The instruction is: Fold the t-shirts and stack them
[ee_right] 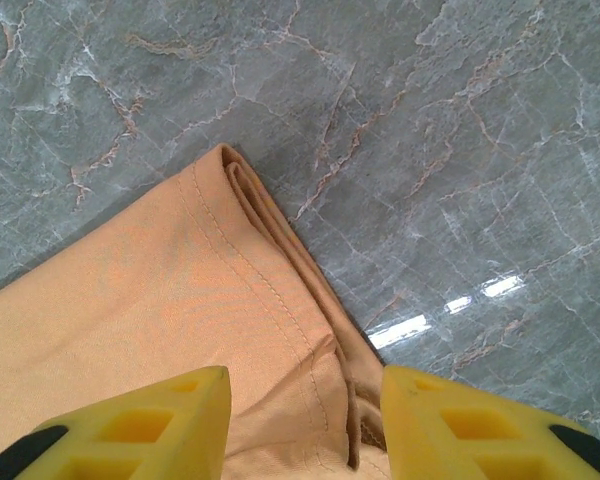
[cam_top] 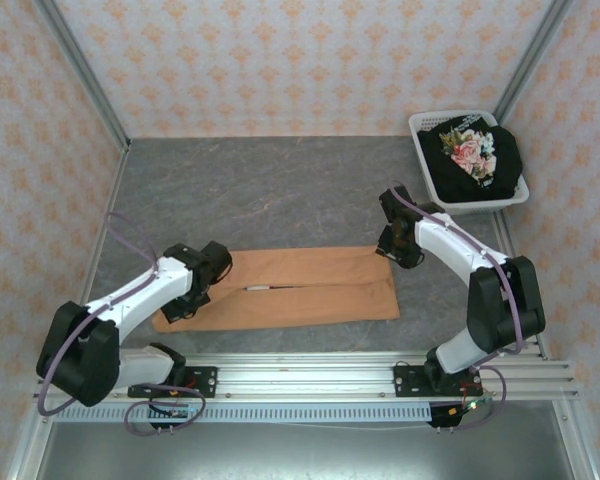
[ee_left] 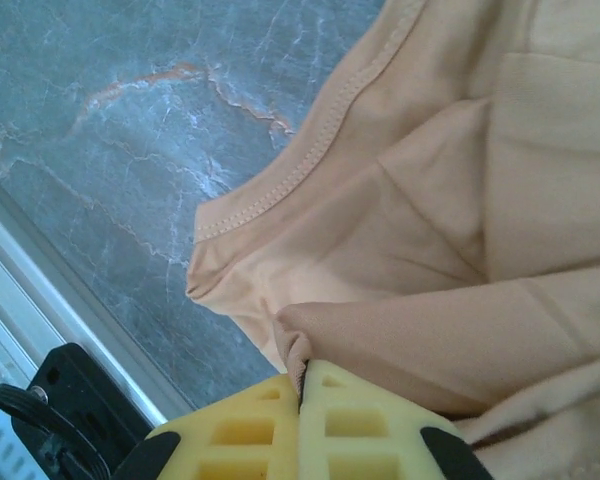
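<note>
The orange t-shirt (cam_top: 300, 290) lies folded into a long flat strip across the near part of the table, plain side up. My left gripper (cam_top: 185, 305) sits at its left end; in the left wrist view its yellow fingers (ee_left: 302, 372) are pressed together on a bunched fold of the orange cloth (ee_left: 430, 230). My right gripper (cam_top: 385, 250) hovers at the strip's far right corner. The right wrist view shows it open (ee_right: 305, 385), its fingers astride the stitched hem (ee_right: 150, 300) without pinching it. The black t-shirt (cam_top: 475, 160) with pink flowers lies crumpled in the basket.
A white plastic laundry basket (cam_top: 425, 118) stands at the back right corner of the grey marble table (cam_top: 280, 190). An aluminium rail (cam_top: 310, 365) runs along the near edge, just below the shirt. Patterned walls close in the back and sides.
</note>
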Controlling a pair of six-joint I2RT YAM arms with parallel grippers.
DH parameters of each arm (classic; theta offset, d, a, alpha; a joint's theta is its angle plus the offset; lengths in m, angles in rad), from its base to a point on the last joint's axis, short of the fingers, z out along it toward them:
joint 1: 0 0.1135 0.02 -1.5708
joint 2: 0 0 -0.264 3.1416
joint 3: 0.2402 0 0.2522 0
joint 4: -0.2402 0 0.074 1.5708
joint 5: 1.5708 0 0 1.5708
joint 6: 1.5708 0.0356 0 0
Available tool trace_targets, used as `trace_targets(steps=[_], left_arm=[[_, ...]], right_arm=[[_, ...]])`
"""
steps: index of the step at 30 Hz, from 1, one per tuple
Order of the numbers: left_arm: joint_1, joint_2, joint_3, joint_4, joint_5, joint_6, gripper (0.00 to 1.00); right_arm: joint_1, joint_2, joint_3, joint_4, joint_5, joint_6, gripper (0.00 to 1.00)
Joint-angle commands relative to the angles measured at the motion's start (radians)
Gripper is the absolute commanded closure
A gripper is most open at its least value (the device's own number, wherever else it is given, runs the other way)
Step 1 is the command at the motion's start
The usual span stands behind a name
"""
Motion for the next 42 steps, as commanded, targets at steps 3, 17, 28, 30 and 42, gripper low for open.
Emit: trace_targets(steps=[3, 17, 28, 30, 42], left_arm=[[0.028, 0.048, 0.034, 0.001, -0.085, 0.0, 0.46], [-0.001, -0.11, 0.051, 0.203, 0.358, -0.163, 0.81], [0.041, 0.079, -0.023, 0.286, 0.344, -0.156, 0.82], [0.077, 0.126, -0.007, 0.289, 0.302, -0.105, 0.82], [0.156, 0.591, 0.524, 0.264, 0.228, 0.244, 0.86]], right_arm=[[0.007, -0.006, -0.006, 0.008, 0.0, -0.015, 0.56], [0.006, 0.099, 0.033, 0.106, -0.128, -0.086, 0.67], [-0.005, 0.387, 0.205, 0.044, -0.101, -0.133, 0.76], [-0.012, 0.406, 0.218, 0.016, -0.071, -0.121, 0.76], [-0.058, 0.282, 0.049, -0.073, 0.016, 0.026, 0.77]])
